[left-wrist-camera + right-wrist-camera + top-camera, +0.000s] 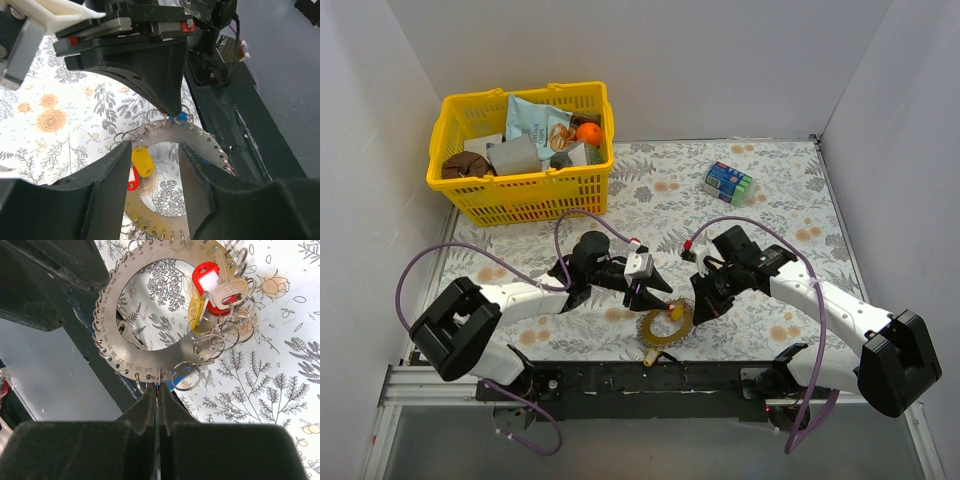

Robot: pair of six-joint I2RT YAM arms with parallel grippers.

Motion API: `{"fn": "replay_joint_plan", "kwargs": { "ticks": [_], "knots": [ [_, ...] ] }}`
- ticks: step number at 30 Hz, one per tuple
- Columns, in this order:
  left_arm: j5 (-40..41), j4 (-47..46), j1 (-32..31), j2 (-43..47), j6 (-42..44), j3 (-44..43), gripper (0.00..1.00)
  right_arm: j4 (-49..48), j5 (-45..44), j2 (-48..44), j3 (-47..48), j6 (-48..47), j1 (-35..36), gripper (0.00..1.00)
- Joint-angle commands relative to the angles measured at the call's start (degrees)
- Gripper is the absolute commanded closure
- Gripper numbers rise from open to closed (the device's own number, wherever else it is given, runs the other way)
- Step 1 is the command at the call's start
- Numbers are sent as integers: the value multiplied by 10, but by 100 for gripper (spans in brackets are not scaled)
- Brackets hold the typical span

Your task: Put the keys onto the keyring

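I have the right tool [157, 390] clamped on the rim of the keyring [107, 300], at the near edge of the worktop [790, 210]. The red key [206, 277] and yellow key [141, 161] look hung on it already; the left tool [154, 150] stands open short of the yellow one. The blue key [181, 118] is half hidden, so I can't tell if it's on.
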State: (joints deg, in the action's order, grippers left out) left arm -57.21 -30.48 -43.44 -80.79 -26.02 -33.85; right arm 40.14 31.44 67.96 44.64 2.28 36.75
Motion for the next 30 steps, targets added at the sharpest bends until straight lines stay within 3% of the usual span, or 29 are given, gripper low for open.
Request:
{"fn": "replay_joint_plan", "kwargs": {
  "ticks": [1,10,30],
  "knots": [
    [-40,-46,2,-12,-34,-11,59,-36,26,-10,2,-19,2,99],
    [-71,-226,-1,-79,-137,16,67,-99,49,-12,4,-21,5,99],
    [-84,-204,-22,-164,-115,-40,76,-112,58,-20,0,-34,8,99]
  ]
}}
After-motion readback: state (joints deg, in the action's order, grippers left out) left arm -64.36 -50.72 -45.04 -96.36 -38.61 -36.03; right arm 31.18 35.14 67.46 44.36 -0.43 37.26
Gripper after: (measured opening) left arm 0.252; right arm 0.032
